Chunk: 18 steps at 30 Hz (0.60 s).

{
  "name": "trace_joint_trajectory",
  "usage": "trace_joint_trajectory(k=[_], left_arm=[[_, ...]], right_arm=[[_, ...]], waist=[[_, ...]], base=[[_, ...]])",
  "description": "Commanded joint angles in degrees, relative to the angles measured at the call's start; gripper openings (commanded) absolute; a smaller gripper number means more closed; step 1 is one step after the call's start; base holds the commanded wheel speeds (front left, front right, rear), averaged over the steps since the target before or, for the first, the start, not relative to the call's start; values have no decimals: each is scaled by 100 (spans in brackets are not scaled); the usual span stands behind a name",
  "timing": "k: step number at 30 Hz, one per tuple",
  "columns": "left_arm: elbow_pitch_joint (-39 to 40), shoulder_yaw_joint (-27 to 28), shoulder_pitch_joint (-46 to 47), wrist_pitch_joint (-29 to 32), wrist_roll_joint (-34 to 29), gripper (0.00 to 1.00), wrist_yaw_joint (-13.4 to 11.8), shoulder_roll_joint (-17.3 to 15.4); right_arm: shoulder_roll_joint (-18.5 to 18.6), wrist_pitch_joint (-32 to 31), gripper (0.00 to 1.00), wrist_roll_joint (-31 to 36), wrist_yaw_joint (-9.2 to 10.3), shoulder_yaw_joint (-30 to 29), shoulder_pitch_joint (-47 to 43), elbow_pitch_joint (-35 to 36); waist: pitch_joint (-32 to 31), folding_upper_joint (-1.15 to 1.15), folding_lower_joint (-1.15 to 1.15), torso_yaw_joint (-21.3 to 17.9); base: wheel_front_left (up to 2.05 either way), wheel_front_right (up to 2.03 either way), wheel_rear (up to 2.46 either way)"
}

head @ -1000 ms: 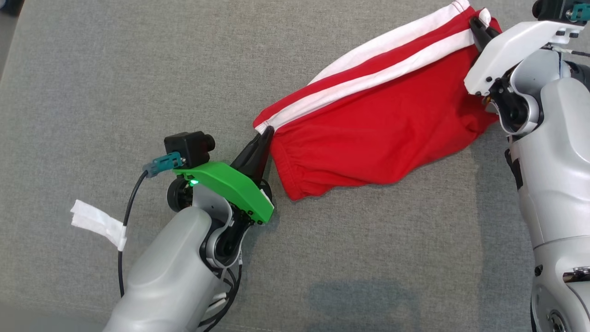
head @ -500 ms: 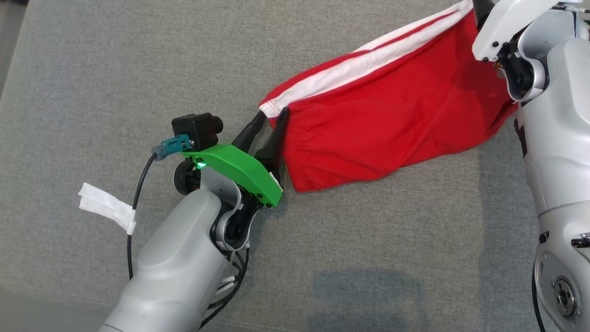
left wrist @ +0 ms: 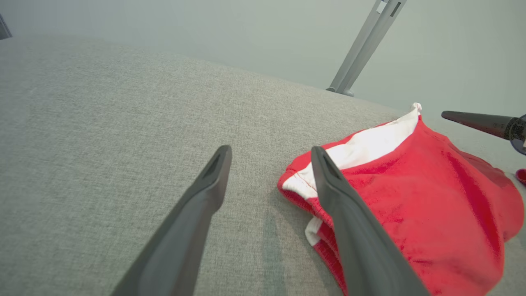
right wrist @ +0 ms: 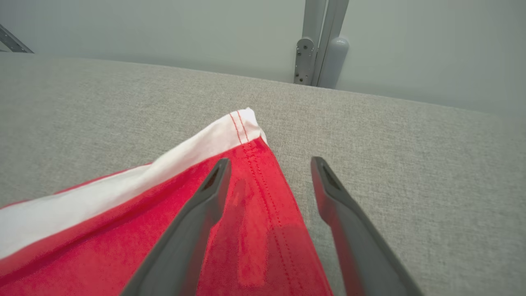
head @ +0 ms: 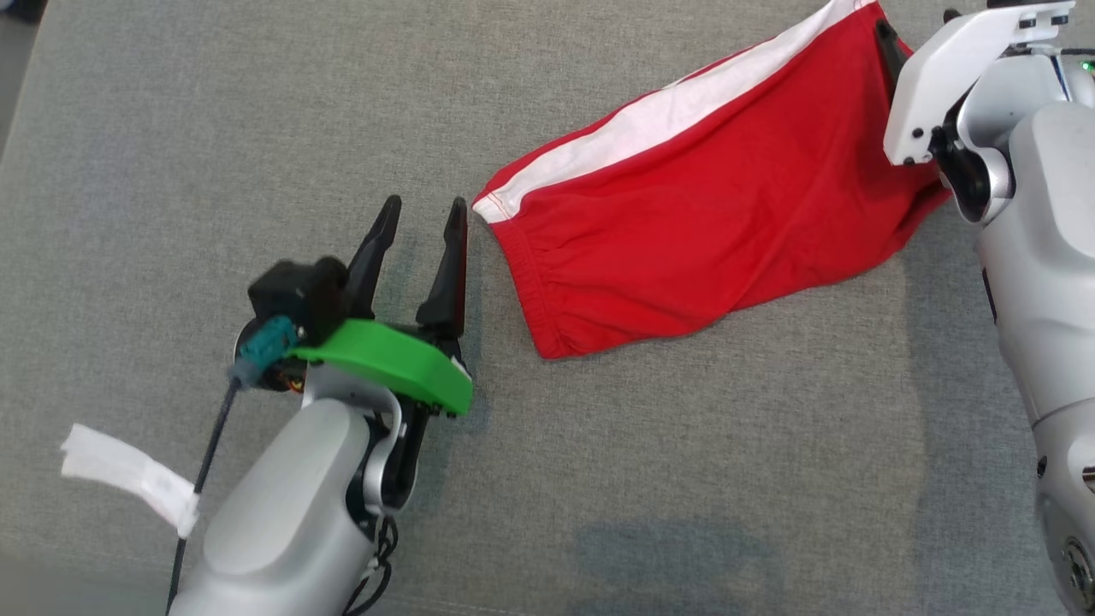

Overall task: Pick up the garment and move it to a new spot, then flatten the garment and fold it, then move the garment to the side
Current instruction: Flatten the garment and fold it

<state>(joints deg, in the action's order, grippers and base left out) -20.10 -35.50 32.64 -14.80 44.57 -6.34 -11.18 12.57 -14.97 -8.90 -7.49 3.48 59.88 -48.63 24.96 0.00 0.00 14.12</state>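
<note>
We see the left gripper (head: pixel 426 205) with its two dark fingers spread wide and nothing between them but the grey fabric surface (head: pixel 257 128). It holds nothing. In the head view its finger nearer the garment (head: pixel 710 222) stands just beside the waistband corner, with a thin strip of grey between them. In the left wrist view that same finger crosses in front of the cloth's edge.

The right gripper (right wrist: pixel 270 162) also stands wide apart and grips nothing. In its wrist view one finger hangs over the red cloth and the other over bare grey fabric, with the stitched hem edge lying beneath the gap. We cannot tell whether either finger touches the cloth.

The garment is a pair of red shorts with a white side stripe. It lies spread out on the surface, stretching from just beside the left gripper to the right gripper at the upper right of the head view.

A white tape tag (head: pixel 128 475) wraps the left arm's cable, and we cannot read any writing on it.
</note>
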Motion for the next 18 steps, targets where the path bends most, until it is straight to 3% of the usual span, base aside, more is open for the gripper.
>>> trace_joint_trajectory(k=[1, 6, 13, 16, 17, 18], left_arm=[[224, 43, -243, -35, -306, 100, -138, -97], [925, 303, -1128, -37, -1108, 100, -384, -103], [1167, 523, -1855, -39, -1828, 100, -146, 208], [1135, 672, -2014, -39, -1986, 100, 2, 346], [1119, 736, -2067, -39, -2015, 100, 43, 396], [1103, 797, -2105, -39, -2078, 100, 85, 425]], right_arm=[[87, -160, 100, -37, 1, 124, -86, -9], [452, -773, 100, -90, 1, 673, -287, 31], [936, -1405, 100, 46, 6, 952, -609, -113], [916, -1749, 100, -275, 0, 965, -823, -143], [909, -1838, 65, -411, -2, 966, -882, -111], [884, -1865, 0, -541, -2, 974, -925, -36]], waist=[[-44, 0, 0, 41], [-64, 0, 0, 199], [-102, 0, 0, 434], [-143, 0, 0, 456], [-157, 0, 0, 445], [-173, 0, 0, 419]], base=[[0, 0, 0], [0, 0, 0], [0, 0, 0], [0, 0, 0], [0, 0, 0], [0, 0, 0]])
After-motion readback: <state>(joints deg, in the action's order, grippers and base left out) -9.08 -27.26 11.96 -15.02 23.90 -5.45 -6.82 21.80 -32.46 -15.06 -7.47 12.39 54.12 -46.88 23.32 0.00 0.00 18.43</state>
